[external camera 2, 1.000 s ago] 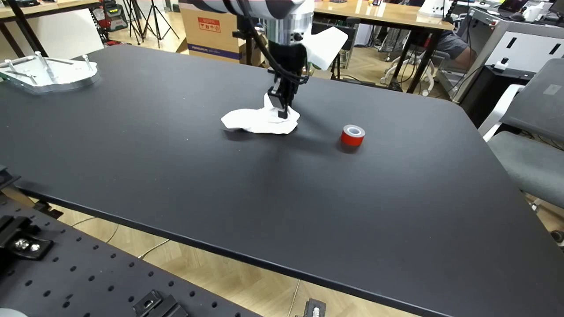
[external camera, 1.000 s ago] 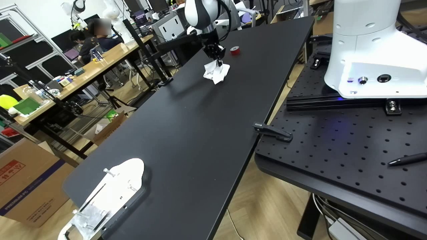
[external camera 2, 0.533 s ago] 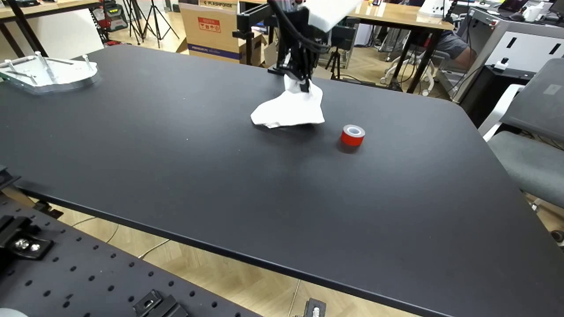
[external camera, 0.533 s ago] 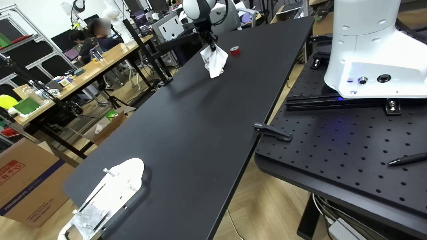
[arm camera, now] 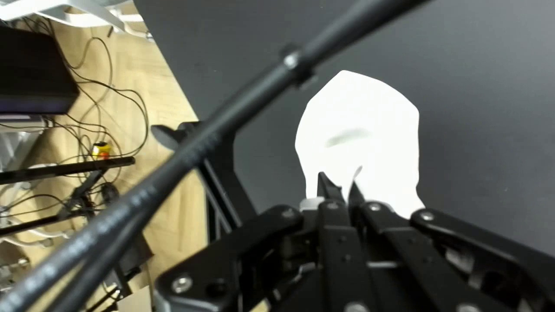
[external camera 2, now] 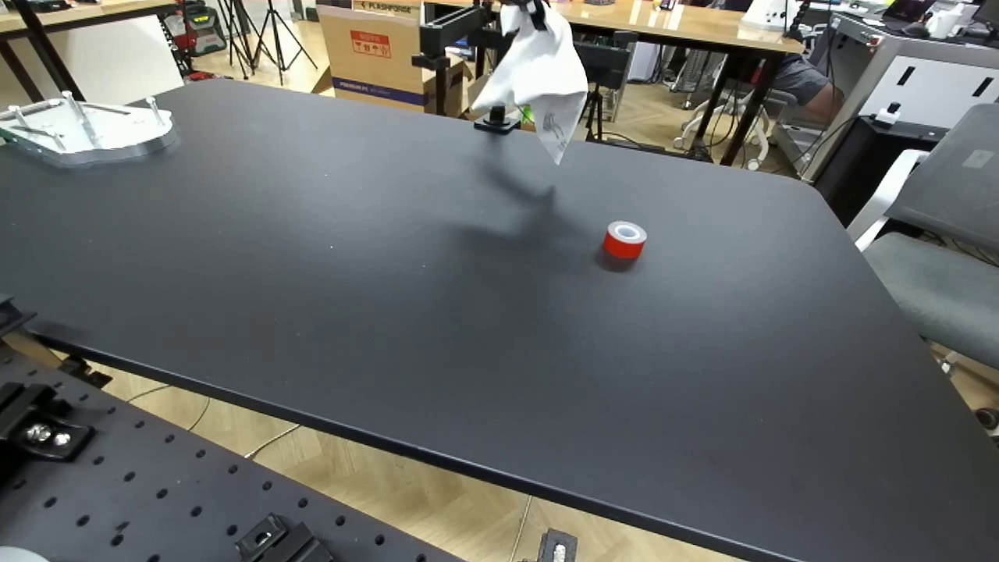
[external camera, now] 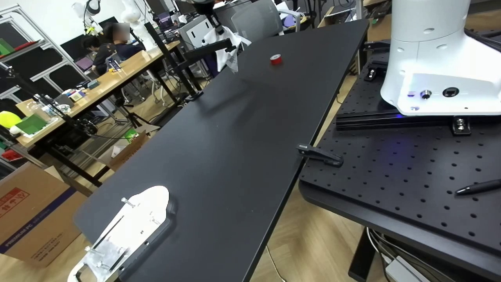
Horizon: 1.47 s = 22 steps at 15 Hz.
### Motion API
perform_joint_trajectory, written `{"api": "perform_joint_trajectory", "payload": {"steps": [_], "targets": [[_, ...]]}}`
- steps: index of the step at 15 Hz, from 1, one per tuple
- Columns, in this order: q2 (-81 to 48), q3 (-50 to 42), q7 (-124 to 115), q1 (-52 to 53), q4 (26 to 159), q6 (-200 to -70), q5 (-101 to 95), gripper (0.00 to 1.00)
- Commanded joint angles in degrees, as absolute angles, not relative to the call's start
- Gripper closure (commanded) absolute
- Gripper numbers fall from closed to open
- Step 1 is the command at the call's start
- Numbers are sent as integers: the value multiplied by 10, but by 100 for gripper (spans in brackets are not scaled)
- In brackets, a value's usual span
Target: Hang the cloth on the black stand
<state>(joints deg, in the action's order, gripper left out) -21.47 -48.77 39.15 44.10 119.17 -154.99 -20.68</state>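
Observation:
The white cloth [external camera: 226,59] hangs from my gripper [external camera: 220,30], lifted off the table near its far edge. In an exterior view the cloth [external camera 2: 542,74] hangs as a crumpled sheet with its lowest corner pointing down. My gripper [external camera 2: 538,14] is at the top edge there, mostly cut off. In the wrist view my gripper [arm camera: 339,184] is shut on the cloth [arm camera: 368,112], with a fold between the fingertips. The black stand [external camera: 164,51] is at the table edge. Its arm [external camera: 207,52] crosses in front of the cloth in that view; whether they touch cannot be told.
A red tape roll [external camera 2: 624,242] stands on the black table [external camera 2: 437,328]. A white board with pegs [external camera: 129,223] lies at the table's end. A grey chair [external camera: 254,19] is beyond the table edge. A black cable [arm camera: 195,151] crosses the wrist view.
The cloth was lifted from the table by my gripper. Gripper and cloth moved up and toward the black stand at the table's edge. The tape roll and board have not moved.

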Motion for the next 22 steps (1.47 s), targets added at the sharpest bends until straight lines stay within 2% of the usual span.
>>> {"api": "perform_joint_trajectory", "payload": {"steps": [1, 4, 5, 8, 14, 18, 22], "targets": [[-215, -572, 245, 558, 1150, -1488, -267, 99], [-208, -623, 162, 648, 1126, -1436, -307, 99], [-173, -569, 104, 613, 1116, -1401, -382, 99], [-127, -500, 30, 599, 1108, -1298, -464, 99], [-26, -238, -49, 407, 1150, -1163, -470, 99], [1, -97, -114, 249, 1182, -1184, -443, 99], [-21, -31, -113, 142, 1202, -1235, -442, 99]]}}
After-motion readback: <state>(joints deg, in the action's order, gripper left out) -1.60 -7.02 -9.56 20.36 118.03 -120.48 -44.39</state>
